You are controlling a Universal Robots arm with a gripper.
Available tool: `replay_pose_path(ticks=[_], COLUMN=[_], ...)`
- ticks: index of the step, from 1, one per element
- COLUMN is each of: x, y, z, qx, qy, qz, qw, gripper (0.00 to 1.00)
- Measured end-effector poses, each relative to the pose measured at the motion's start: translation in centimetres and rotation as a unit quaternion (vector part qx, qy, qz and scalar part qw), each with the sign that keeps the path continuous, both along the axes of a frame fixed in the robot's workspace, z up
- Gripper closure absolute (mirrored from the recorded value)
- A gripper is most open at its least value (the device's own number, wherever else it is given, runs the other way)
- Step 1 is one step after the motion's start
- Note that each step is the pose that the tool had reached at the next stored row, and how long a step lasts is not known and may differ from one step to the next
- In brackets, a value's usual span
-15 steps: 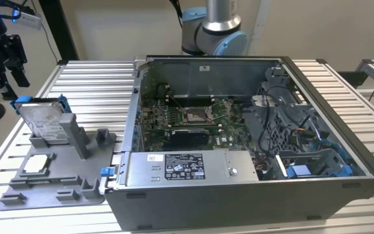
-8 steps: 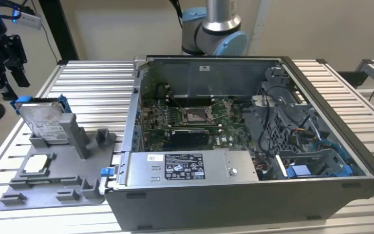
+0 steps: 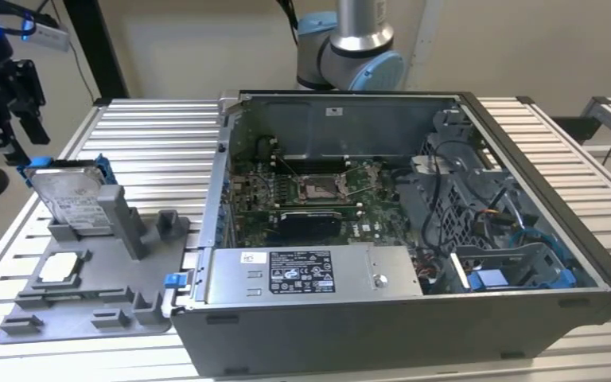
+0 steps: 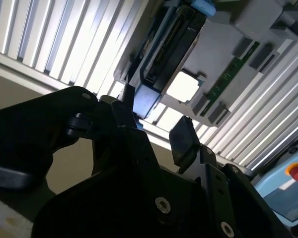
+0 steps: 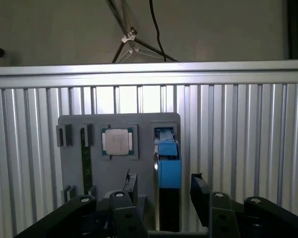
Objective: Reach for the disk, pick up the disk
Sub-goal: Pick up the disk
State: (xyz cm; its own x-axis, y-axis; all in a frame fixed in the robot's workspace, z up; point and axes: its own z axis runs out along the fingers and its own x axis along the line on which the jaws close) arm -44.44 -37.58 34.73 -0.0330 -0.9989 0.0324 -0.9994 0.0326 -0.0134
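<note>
Count: one disk (image 3: 69, 193), one chip (image 3: 60, 267), one green memory stick (image 5: 85, 159), one grey tray (image 3: 109, 288), one open computer case (image 3: 391, 334), and one grey box (image 3: 311, 274) inside it. The disk carries a white label and the box a black-and-white one; the print is too small to tell. The disk stands on edge in a tray slot, framed by blue rails, at the exterior view's left. The gripper (image 3: 25, 147) hangs just above the disk's top edge, released. Its fingers (image 5: 130, 184) are spread wider than the disk, one to each side, grasping nothing.
</note>
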Motion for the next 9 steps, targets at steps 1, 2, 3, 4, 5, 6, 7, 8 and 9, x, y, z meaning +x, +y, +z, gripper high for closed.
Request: replay_pose_path(ticks=[1,2,3,4,5,6,7,8,9], x=[0.0,0.0,0.0,0.0,0.0,0.0,0.0,0.0,0.0], y=[0.0,0.0,0.0,0.0,0.0,0.0,0.0,0.0,0.0], z=[-0.05,-0.1,-0.16,-0.22,-0.28,-0.35,-0.4,-0.46,-0.52], qx=[0.0,0.0,0.0,0.0,0.0,0.0,0.0,0.0,0.0], qy=[0.0,0.0001,0.0,0.0,0.0,0.0,0.0,0.0,0.0001], qz=[0.0,0.0,0.0,0.0,0.0,0.0,0.0,0.0,0.0], qw=[1.0,1.0,1.0,1.0,1.0,1.0,1.0,1.0,1.0], gripper=[0.0,0.0,0.0,0.0,0.0,0.0,0.0,0.0,0.0])
